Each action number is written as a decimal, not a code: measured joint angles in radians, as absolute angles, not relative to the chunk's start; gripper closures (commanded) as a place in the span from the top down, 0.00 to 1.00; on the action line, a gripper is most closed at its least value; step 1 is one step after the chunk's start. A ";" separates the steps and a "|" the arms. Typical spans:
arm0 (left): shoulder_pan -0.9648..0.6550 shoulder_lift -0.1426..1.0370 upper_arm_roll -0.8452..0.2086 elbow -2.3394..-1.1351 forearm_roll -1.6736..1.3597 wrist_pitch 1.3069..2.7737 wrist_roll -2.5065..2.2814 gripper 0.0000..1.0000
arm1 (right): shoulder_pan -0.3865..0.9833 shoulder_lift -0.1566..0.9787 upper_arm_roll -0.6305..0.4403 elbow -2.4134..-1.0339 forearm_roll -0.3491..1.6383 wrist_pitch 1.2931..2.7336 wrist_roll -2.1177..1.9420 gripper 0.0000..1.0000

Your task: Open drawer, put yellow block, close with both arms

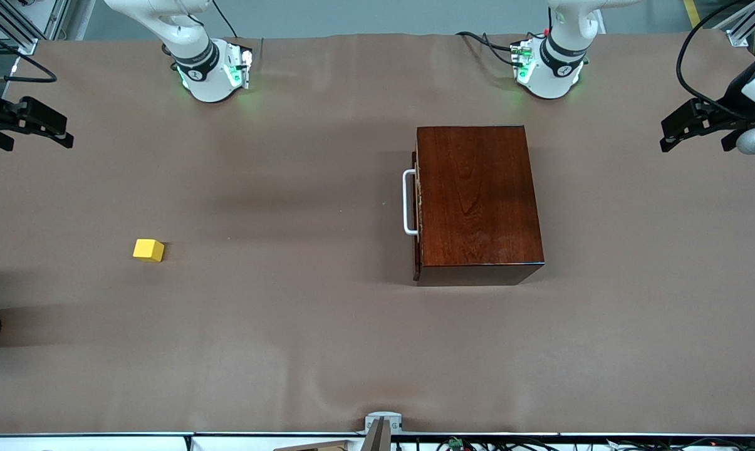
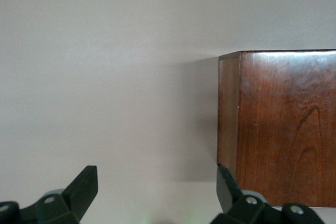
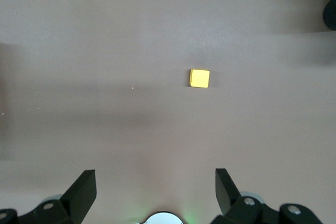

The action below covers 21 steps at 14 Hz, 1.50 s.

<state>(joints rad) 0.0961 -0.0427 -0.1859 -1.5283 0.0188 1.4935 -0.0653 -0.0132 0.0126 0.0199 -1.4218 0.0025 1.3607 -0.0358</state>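
The drawer [image 1: 417, 203] sits fully pushed into the dark wooden box [image 1: 477, 197], which stands on the brown bench [image 1: 327, 351] toward the left arm's end. Its white handle [image 1: 408, 202] faces the right arm's end of the bench. The yellow block [image 1: 148, 250] lies alone on the bench, well apart from the box, toward the right arm's end and a little nearer the front camera than the handle.

The left tool [image 1: 690, 128] hangs up in the air over the bench edge at its own end, fingers spread and holding nothing; its wrist view shows one corner of the box below. The right tool [image 1: 36, 122] hovers over the other bench edge, likewise spread and empty, with the block in its wrist view.

The block looks light, rigid and smooth, so a pinch across two flat sides should hold it, squarely, to avoid twisting. The handle is a stiff bar standing off the front; gripping its middle seems best. The box looks heavy, though it may slide when pulled, so the other arm could brace it.
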 measured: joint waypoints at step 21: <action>-0.460 0.429 -0.442 -1.290 0.134 1.602 -0.714 1.00 | -0.014 0.013 0.018 -1.423 0.002 1.361 -0.036 1.00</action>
